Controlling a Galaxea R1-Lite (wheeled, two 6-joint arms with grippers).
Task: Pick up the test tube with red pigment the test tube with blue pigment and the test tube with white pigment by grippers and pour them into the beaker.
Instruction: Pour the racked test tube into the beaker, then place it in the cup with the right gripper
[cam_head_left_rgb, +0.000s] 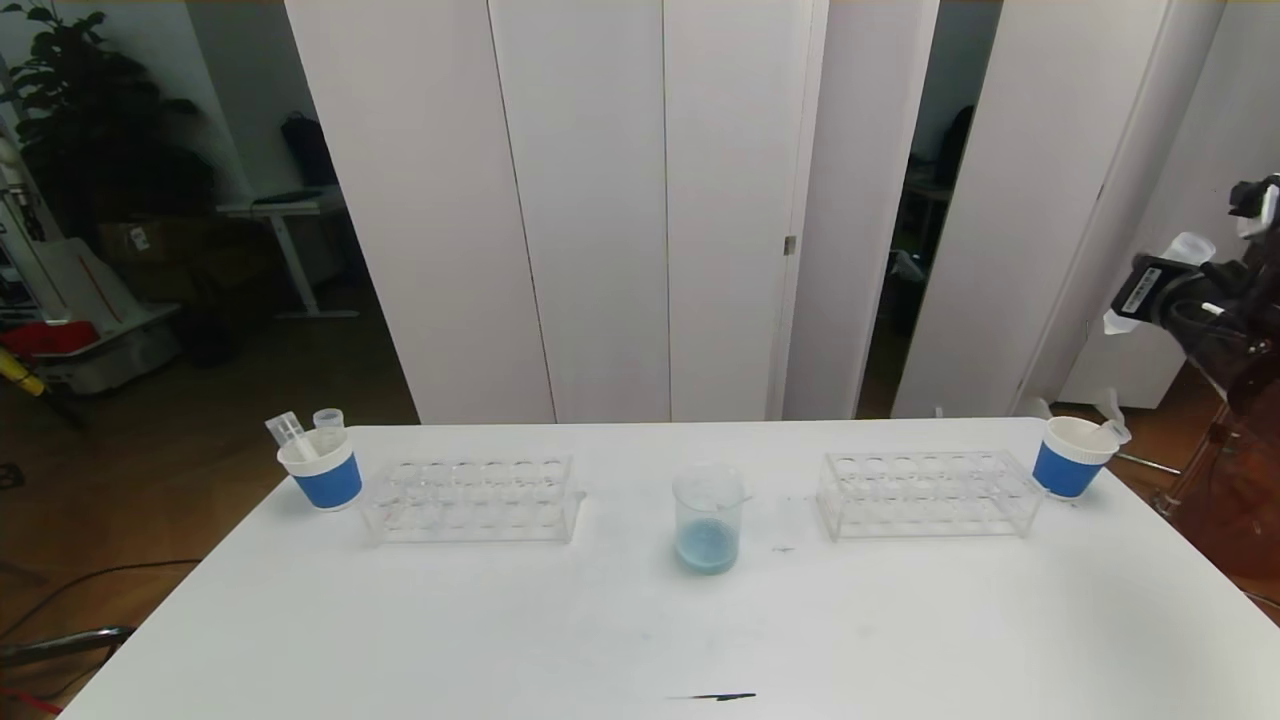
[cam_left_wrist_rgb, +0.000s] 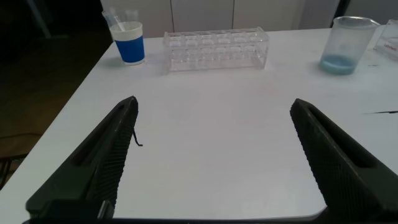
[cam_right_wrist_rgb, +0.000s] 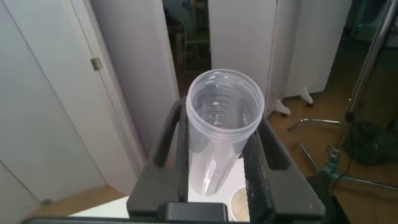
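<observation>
1. Head view: the beaker (cam_head_left_rgb: 708, 520) stands at the centre of the frame on the white table (cam_head_left_rgb: 640, 620), with pale blue liquid pooled at its bottom. It sits between two clear racks, the left rack (cam_head_left_rgb: 472, 498) and the right rack (cam_head_left_rgb: 925, 492), both apparently empty of tubes.
2. In the right wrist view, the right gripper (cam_right_wrist_rgb: 217, 155) is clamped on a clear tube (cam_right_wrist_rgb: 221, 124), seen mouth-on. The tube looks empty or nearly so, and I cannot tell which pigment it held.
3. In the head view that gripper sits at the right edge of the frame, high above and well apart from the beaker, above the right paper cup (cam_head_left_rgb: 1070, 457).
4. The left paper cup (cam_head_left_rgb: 322, 466), at the left of the frame, holds two tubes.
5. The left gripper (cam_left_wrist_rgb: 214, 162) hovers over the near table with its jaws wide apart, holding nothing.
6. Judgement: pouring seems largely done; the step in hand looks like discarding the spent tube. The next move calls for lowering it over the right cup and releasing.
</observation>
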